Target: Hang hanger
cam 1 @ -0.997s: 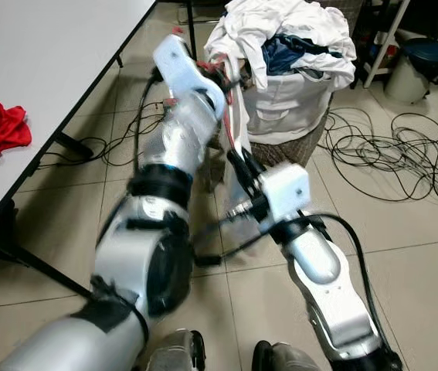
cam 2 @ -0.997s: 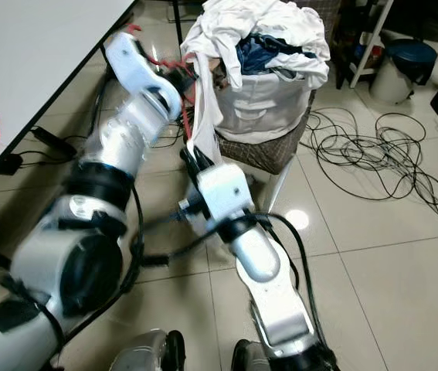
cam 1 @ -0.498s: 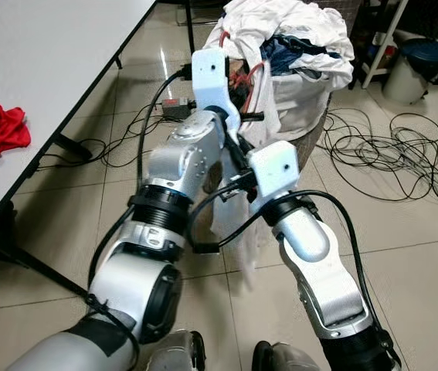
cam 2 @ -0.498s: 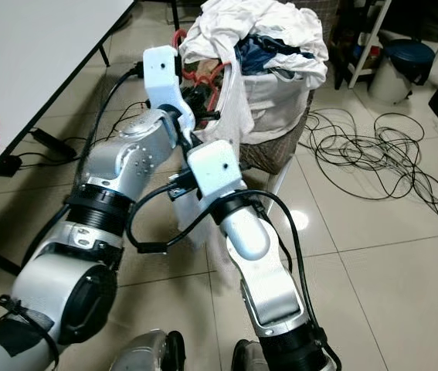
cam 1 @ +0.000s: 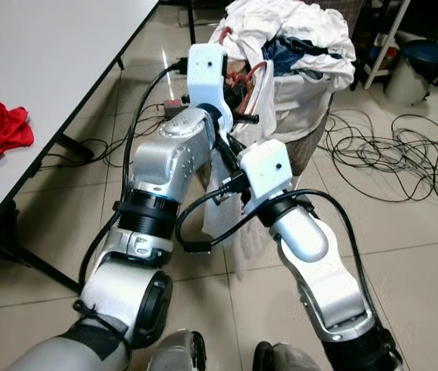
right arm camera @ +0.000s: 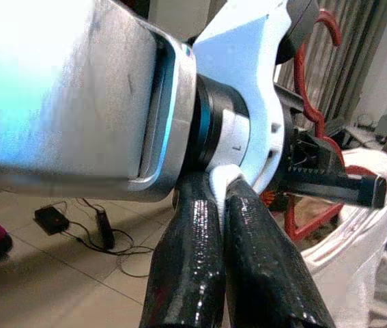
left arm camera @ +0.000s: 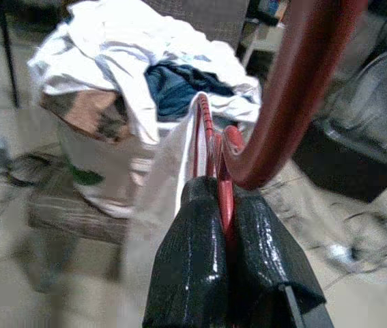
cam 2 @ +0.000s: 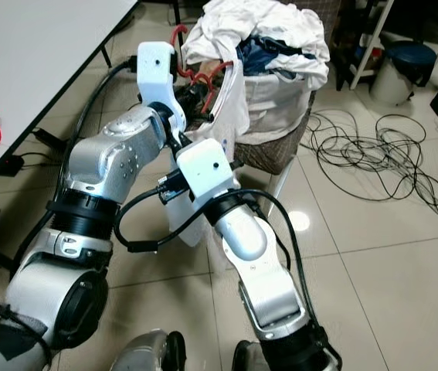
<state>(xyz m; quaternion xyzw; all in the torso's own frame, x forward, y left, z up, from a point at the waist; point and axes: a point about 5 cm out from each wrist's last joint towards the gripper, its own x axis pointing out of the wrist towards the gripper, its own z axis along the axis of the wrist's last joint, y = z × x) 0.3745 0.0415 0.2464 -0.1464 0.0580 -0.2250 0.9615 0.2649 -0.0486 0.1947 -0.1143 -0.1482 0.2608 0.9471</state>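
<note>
- The red hanger (left arm camera: 213, 147), with a white garment (cam 1: 230, 212) draped from it, hung just before the laundry basket (cam 2: 280, 100), right of the table (cam 1: 41, 69).
- The left gripper (left arm camera: 228, 205) had its fingers pinching the hanger's neck.
- The right gripper (right arm camera: 224, 198) had its fingers pressed on white cloth.
- To do it well, I judged: keep both pinches firm, lift the hook level, and keep the cloth off the floor.
</note>
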